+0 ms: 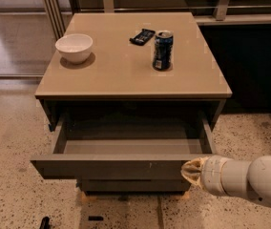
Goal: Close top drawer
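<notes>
The top drawer (pixel 111 168) of the tan cabinet (pixel 126 75) stands pulled far out, and the part of its inside that shows is empty. Its flat grey-brown front panel faces me, with small pale scratch marks right of centre. My gripper (pixel 192 171) comes in from the lower right on a white arm (pixel 250 180). Its pale tip is at the right end of the drawer's front panel, touching or nearly touching it.
On the cabinet top stand a white bowl (pixel 74 47), a blue drink can (pixel 162 50) and a small dark object (pixel 141 36). A lower drawer front (pixel 130 186) shows beneath. Speckled floor lies on both sides. A dark wall panel (pixel 250 61) is at the right.
</notes>
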Motion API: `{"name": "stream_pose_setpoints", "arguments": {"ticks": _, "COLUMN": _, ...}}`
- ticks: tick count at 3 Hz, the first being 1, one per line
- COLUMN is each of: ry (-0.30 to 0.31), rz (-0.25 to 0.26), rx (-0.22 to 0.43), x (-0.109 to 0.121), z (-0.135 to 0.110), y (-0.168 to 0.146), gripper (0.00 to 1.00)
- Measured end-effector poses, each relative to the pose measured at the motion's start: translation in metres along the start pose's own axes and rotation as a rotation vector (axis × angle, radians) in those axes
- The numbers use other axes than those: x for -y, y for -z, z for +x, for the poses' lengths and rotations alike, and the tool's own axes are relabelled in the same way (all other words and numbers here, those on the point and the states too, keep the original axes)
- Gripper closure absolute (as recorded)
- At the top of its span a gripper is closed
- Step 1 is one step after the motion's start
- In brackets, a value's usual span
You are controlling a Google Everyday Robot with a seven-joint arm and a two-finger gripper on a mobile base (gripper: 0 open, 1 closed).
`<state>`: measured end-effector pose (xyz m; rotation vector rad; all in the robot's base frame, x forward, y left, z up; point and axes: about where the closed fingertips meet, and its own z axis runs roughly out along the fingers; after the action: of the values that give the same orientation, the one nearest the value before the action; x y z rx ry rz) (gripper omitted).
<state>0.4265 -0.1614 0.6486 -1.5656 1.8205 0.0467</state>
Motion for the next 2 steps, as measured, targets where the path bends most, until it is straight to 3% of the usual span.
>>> {"name": "stream_pose_setpoints", "arguments": {"ticks": 1, "ry": 0.007, "rz": 0.072, "rx": 0.054, "x": 0.014, "z": 0.0, "y": -0.013, "gripper": 1.0}}
{"name": "stream_pose_setpoints", "arguments": {"ticks": 2, "ry": 0.006, "rz": 0.127, "rx": 0.097, "x": 0.042, "z": 0.0, "y": -0.027, "gripper": 1.0}}
